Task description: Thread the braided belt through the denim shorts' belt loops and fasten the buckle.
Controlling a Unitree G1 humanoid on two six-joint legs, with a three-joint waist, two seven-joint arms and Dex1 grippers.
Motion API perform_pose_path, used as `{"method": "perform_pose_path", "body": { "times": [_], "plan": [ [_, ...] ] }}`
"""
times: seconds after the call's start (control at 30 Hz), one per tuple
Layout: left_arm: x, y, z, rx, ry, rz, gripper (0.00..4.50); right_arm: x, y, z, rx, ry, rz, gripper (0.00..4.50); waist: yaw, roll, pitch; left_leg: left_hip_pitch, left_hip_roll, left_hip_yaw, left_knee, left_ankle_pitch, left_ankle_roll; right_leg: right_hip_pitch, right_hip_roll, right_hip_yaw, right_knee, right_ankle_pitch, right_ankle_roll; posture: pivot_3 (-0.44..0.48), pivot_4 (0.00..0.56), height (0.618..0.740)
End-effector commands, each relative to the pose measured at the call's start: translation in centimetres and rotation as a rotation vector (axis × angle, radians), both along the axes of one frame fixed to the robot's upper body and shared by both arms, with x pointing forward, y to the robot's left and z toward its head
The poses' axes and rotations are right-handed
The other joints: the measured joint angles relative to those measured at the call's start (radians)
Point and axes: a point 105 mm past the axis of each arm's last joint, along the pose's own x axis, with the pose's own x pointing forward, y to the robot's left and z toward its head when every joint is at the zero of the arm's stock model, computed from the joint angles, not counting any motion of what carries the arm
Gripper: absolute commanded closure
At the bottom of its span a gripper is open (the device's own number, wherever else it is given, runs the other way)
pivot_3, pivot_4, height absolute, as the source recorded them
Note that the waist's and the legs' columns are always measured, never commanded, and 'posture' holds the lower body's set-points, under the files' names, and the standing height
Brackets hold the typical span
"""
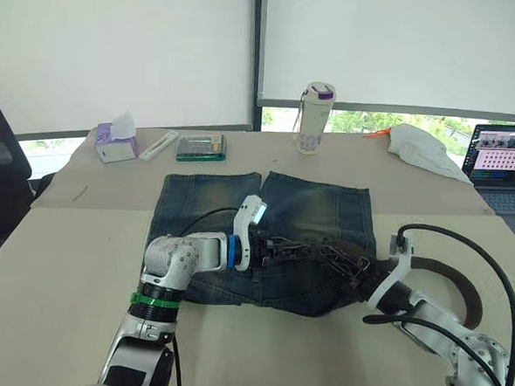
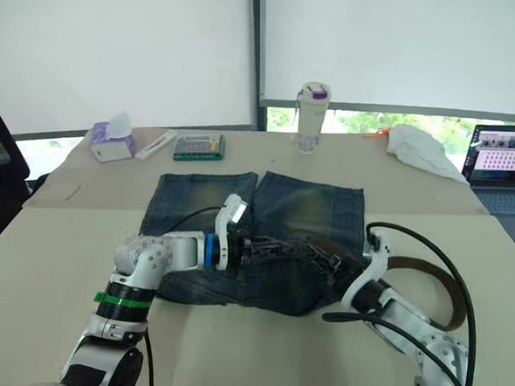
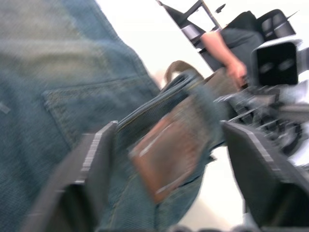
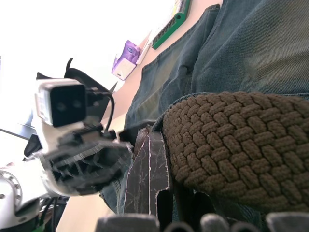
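Observation:
The denim shorts (image 1: 318, 205) lie flat on the table, legs toward the window, waistband on my side. My left gripper (image 1: 280, 249) hovers at the waistband, open, its fingers (image 3: 96, 164) straddling the waistband's brown leather patch (image 3: 164, 154). From the right, my right gripper (image 1: 342, 266) meets it, shut on the braided belt (image 4: 231, 145), whose weave lies against one cracked black finger (image 4: 147, 179). The belt's free length (image 1: 465, 298) curves off over the table to the right. I cannot make out the buckle or single belt loops among the fingers.
Along the table's far side stand a tissue box (image 1: 114, 142), a green case (image 1: 201, 147), a white bottle (image 1: 315, 118) and a white cloth (image 1: 422, 146). An open laptop (image 1: 504, 169) sits at the far right. A person's arm (image 3: 227, 53) appears behind my right arm.

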Motion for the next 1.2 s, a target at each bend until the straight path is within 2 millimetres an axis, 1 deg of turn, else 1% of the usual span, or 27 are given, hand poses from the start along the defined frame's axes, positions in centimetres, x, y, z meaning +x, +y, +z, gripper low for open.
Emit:
{"method": "perform_pose_path", "body": {
  "times": [0.03, 0.13, 0.2, 0.23, 0.27, 0.33, 0.4, 0.43, 0.5, 0.53, 0.6, 0.63, 0.67, 0.73, 0.83, 0.87, 0.97, 1.07, 1.2],
  "plan": [
    [-0.6, -0.2, 1.1, -0.028, -0.031, -0.039, 2.55, -0.2, 0.1, 1.6, 0.003, -0.069, -0.001, 4.5, 0.0, 0.0, 0.0, 0.0, 0.0, 0.0, 0.0, 0.0, 0.0, 0.0, 0.0, 0.0, 0.0, 0.0, 0.0, 0.0, 0.15, 0.74],
    [-0.7, -0.3, 0.9, -0.026, -0.029, -0.045, 3.52, -0.3, 0.1, 1.7, 0.006, -0.075, -0.004, 4.5, 0.003, 0.0, 0.0, 0.0, 0.0, 0.0, 0.0, 0.0, 0.0, 0.0, 0.0, 0.0, 0.0, 0.0, 0.0, 0.0, 0.15, 0.74],
    [-0.8, -0.4, 0.8, -0.021, -0.029, -0.051, 4.28, -0.3, 0.0, 1.8, 0.006, -0.08, -0.009, 4.5, 0.004, 0.0, 0.0, 0.0, 0.0, 0.0, 0.0, 0.0, 0.0, 0.0, 0.0, 0.0, -0.001, 0.0, 0.0, 0.0, 0.15, 0.74],
    [-0.9, -0.4, 0.8, -0.02, -0.03, -0.052, 4.49, -0.3, 0.0, 1.9, 0.005, -0.083, -0.011, 4.5, 0.005, 0.0, 0.0, 0.0, 0.0, 0.0, 0.0, 0.0, 0.0, 0.0, 0.0, 0.0, -0.001, 0.0, 0.0, 0.0, 0.15, 0.74],
    [-0.9, -0.5, 0.7, -0.02, -0.029, -0.053, 4.49, -0.3, -0.1, 2.0, -0.005, -0.092, -0.01, 4.5, 0.005, 0.0, 0.0, 0.0, 0.0, 0.0, 0.0, 0.0, 0.0, 0.0, 0.0, 0.0, -0.001, 0.0, 0.0, 0.0, 0.15, 0.74],
    [-0.8, -0.6, 0.7, -0.022, -0.026, -0.051, 4.5, -1.1, 0.4, 2.5, -0.041, -0.134, 0.04, 3.7, 0.007, 0.0, 0.0, 0.0, 0.0, 0.0, 0.0, 0.0, 0.0, 0.0, 0.0, 0.0, -0.001, 0.0, 0.0, 0.0, 0.15, 0.74],
    [-0.7, -0.6, 0.7, -0.023, -0.026, -0.049, 4.5, -1.7, 0.5, 2.6, -0.143, -0.167, 0.051, 3.1, 0.01, 0.0, 0.0, 0.0, -0.001, 0.0, 0.0, 0.0, 0.0, 0.0, 0.0, 0.0, -0.001, 0.0, 0.0, 0.0, 0.15, 0.74],
    [-0.5, -0.6, 0.8, -0.026, -0.028, -0.046, 4.5, -1.9, -0.1, 2.5, -0.256, -0.191, 0.019, 2.76, 0.009, 0.0, 0.0, 0.0, -0.001, 0.0, 0.0, 0.0, 0.0, 0.0, 0.0, 0.0, -0.001, 0.0, 0.0, 0.0, 0.15, 0.74],
    [-0.2, -0.6, 1.0, -0.035, -0.028, -0.033, 4.5, -2.5, -1.9, 2.1, -0.597, -0.243, -0.055, 2.01, 0.013, 0.0, 0.0, -0.001, -0.001, 0.0, 0.001, 0.0, 0.0, 0.0, 0.0, 0.0, -0.001, 0.0, 0.0, 0.0, 0.15, 0.74],
    [-0.1, -0.6, 1.0, -0.039, -0.028, -0.028, 4.5, -2.9, -2.4, 2.0, -0.715, -0.259, -0.07, 1.74, 0.017, 0.0, 0.0, -0.001, -0.002, 0.0, 0.001, 0.0, 0.0, -0.001, 0.002, -0.001, -0.002, 0.0, 0.0, 0.0, 0.15, 0.74],
    [0.1, -0.5, 1.0, -0.04, -0.027, -0.025, 4.5, -3.5, -3.5, 1.5, -0.902, -0.269, -0.095, 1.02, 0.019, -0.003, 0.001, -0.001, -0.003, 0.0, 0.002, 0.0, 0.0, -0.001, 0.002, -0.001, -0.002, 0.0, 0.0, 0.0, 0.15, 0.74],
    [0.1, -0.5, 1.0, -0.04, -0.027, -0.024, 4.5, -3.7, -3.8, 1.3, -0.948, -0.258, -0.103, 1.02, 0.017, -0.004, 0.001, -0.001, -0.003, 0.0, 0.002, 0.0, 0.0, 0.0, 0.003, -0.001, -0.002, 0.0, 0.0, 0.0, 0.15, 0.74],
    [0.1, -0.5, 1.0, -0.039, -0.026, -0.024, 4.5, -3.9, -4.2, 1.0, -0.96, -0.222, -0.125, 1.02, 0.016, -0.006, 0.002, 0.0, -0.002, 0.0, 0.002, 0.0, -0.001, 0.0, 0.002, -0.001, -0.002, 0.0, 0.0, 0.0, 0.15, 0.74],
    [0.1, -0.5, 0.9, -0.036, -0.025, -0.031, 4.5, -4.2, -4.3, 0.6, -0.958, -0.19, -0.132, 1.02, 0.014, -0.008, 0.004, 0.0, -0.001, 0.0, 0.002, 0.0, -0.001, 0.0, 0.0, 0.0, -0.002, 0.0, 0.0, 0.0, 0.15, 0.74],
    [-0.1, -0.8, 0.6, -0.023, -0.028, -0.053, 4.5, -3.9, -4.7, -0.7, -1.011, -0.099, -0.118, 1.02, 0.014, -0.009, 0.004, 0.0, -0.001, 0.001, 0.002, 0.0, -0.001, 0.001, 0.0, 0.0, -0.002, 0.0, 0.0, 0.0, 0.15, 0.74],
    [-0.2, -0.9, 0.6, -0.023, -0.029, -0.057, 4.5, -3.7, -4.6, -0.9, -1.013, -0.093, -0.117, 1.02, 0.014, -0.009, 0.004, 0.0, -0.001, 0.001, 0.002, 0.0, -0.001, 0.001, 0.0, 0.0, -0.002, 0.0, 0.0, 0.0, 0.15, 0.74],
    [-0.4, -1.3, 0.7, -0.027, -0.034, -0.073, 4.5, -2.6, -3.3, -1.4, -0.933, -0.072, -0.07, 1.02, 0.013, -0.009, 0.005, 0.0, -0.001, 0.0, 0.002, 0.0, -0.001, 0.001, 0.0, 0.0, -0.002, 0.0, 0.0, 0.0, 0.15, 0.74],
    [-0.4, -1.5, 0.8, -0.027, -0.039, -0.078, 4.5, -1.8, -3.0, -1.5, -0.922, -0.059, -0.069, 1.02, 0.017, -0.008, 0.004, 0.0, -0.001, 0.0, 0.002, 0.0, 0.0, 0.001, -0.001, 0.0, -0.002, 0.0, 0.0, 0.0, 0.15, 0.74],
    [-0.4, -1.7, 1.0, -0.031, -0.047, -0.068, 4.5, -1.7, -2.6, -1.4, -0.927, -0.05, -0.05, 2.13, 0.019, -0.007, 0.003, -0.001, -0.002, 0.0, 0.002, 0.0, 0.0, 0.001, -0.001, 0.0, -0.002, 0.0, 0.0, 0.0, 0.15, 0.74]
  ]
}}
